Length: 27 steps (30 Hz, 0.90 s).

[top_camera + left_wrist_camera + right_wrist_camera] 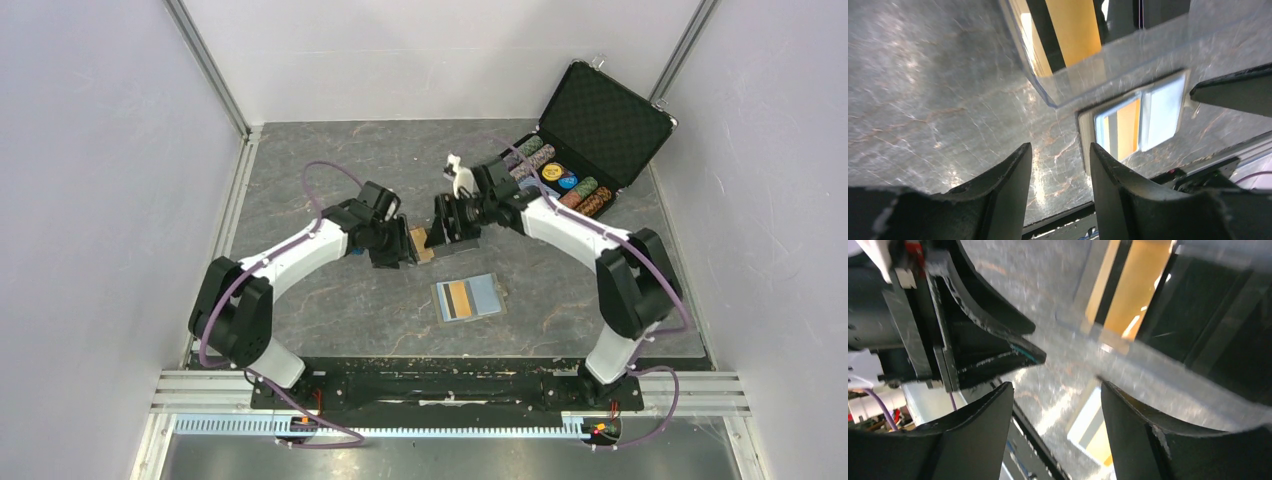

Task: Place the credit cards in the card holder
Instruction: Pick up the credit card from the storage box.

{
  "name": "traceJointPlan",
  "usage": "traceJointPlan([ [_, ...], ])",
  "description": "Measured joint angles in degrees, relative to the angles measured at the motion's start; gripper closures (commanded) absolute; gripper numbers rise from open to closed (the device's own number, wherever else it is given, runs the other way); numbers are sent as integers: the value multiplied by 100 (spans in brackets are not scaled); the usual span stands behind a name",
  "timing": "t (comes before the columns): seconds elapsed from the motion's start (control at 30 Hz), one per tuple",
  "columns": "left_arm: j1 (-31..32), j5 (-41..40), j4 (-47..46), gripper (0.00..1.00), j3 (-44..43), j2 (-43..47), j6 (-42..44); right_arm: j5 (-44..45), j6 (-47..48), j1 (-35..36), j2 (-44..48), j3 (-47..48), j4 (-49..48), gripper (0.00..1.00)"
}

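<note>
Left end effector [1059, 150] and right end effector [1057, 387] gape empty by blurred clear tray [1108, 60], its orange card [1073, 25] cropped.

Top external: high, from the near side, looking down on the whole worktop [330, 300]. Both wrist views: close, low, oblique. Shared ground: the card holder [1140, 120] and orange card [1073, 30].

Left gripper [1060, 186] and right gripper [1055, 435] face each other, jaws apart
</note>
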State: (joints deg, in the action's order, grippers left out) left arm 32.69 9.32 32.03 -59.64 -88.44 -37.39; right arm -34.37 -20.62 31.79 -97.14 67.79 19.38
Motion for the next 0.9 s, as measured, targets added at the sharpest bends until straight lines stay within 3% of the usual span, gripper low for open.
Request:
traceJointPlan([
  [0.33, -688, 131, 92, 57, -804, -525, 74, 339, 415, -13, -1904, 2293, 527, 43],
  [0.73, -702, -7, 387, 71, -1523, -1648, 378, 597, 715, -11, -2658, 2385, 1034, 59],
  [0.9, -702, -13, 492, 74, -1523, -1718, 444, 518, 732, 22, -2736, 2406, 1032, 75],
])
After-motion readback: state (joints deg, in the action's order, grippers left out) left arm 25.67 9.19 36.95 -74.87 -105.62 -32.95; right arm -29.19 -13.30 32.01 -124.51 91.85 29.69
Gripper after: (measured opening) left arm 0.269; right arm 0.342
